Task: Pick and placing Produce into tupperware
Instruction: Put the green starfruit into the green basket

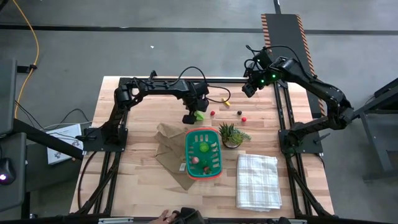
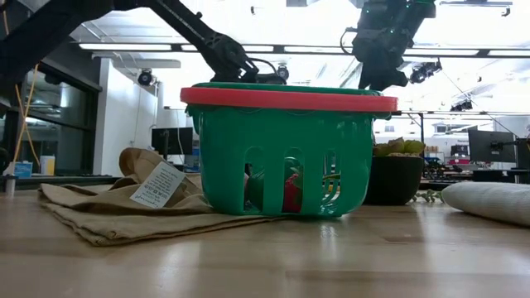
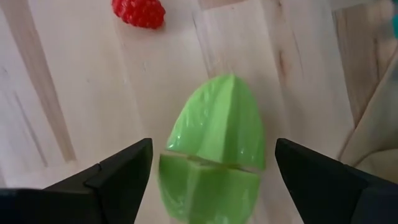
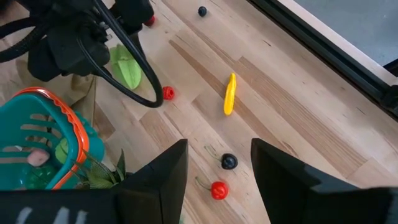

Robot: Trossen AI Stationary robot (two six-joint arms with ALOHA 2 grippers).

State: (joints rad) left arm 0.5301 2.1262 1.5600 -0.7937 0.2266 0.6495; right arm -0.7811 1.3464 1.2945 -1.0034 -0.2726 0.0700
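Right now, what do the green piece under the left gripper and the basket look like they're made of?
Green piece: looks like glossy moulded plastic, with sheen highlights, crisp ridges and a seam across it. It lies between the open fingers of the left gripper. Basket: likely rigid plastic, smooth and slightly shiny, with moulded slots and an orange-red rim.

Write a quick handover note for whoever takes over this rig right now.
Left gripper: fingers open, straddling the green ridged fruit on the table behind the basket; not yet gripped.
Right gripper: open, empty, raised over the far right corner.
Done: a green piece and a pink piece are in the basket.
Left: the green fruit, yellow piece, red balls and dark berries on the wood.
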